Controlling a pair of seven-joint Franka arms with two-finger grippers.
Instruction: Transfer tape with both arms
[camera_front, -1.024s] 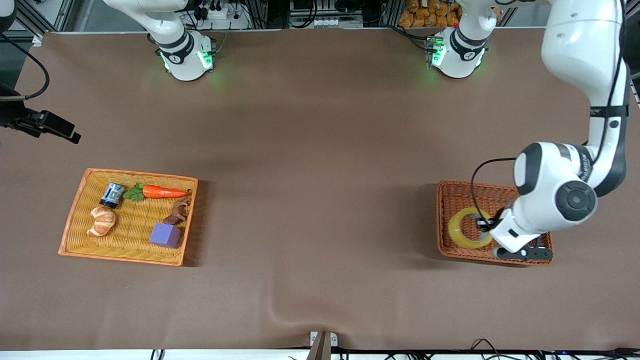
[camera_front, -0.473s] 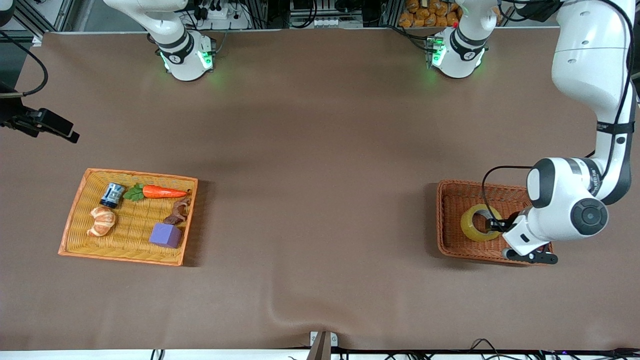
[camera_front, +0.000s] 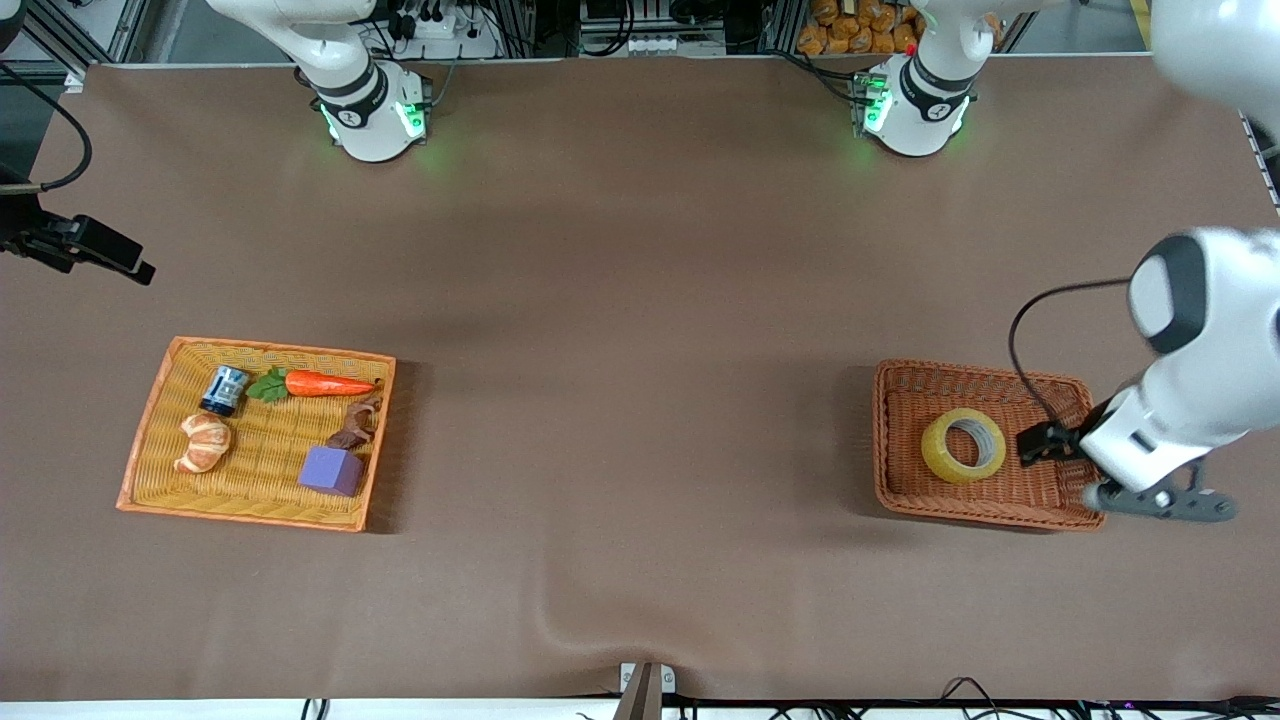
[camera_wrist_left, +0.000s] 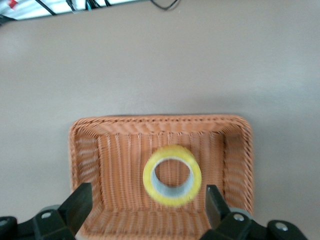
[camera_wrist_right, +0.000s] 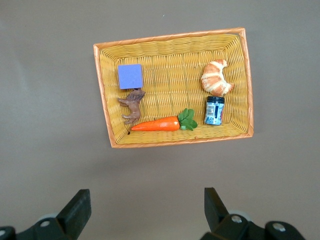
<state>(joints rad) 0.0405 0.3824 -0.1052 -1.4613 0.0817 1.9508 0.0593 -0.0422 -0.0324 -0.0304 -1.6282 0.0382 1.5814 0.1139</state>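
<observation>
The tape lies flat in the brown basket at the lower right of the front view, its hole turned upward. In the left wrist view the tape sits a little below the middle of the picture, inside the same basket.

The left gripper hangs over the basket with its two fingers spread wide and nothing between them. In the front view the left gripper shows at the basket's edge, at the right of the frame. The right arm waits; the right gripper is also wide open and empty, high over the yellow basket which holds a carrot, a croissant, a purple cube, a small jar and a brown toy animal.

The tape looks light and quite stiff, because the grey core keeps the ring round. Its outside is smooth and probably a bit slippery. I think the best hold is on the wall of the ring, one finger in the hole and one outside. This would also leave the rest of the ring free for the second gripper to take.
</observation>
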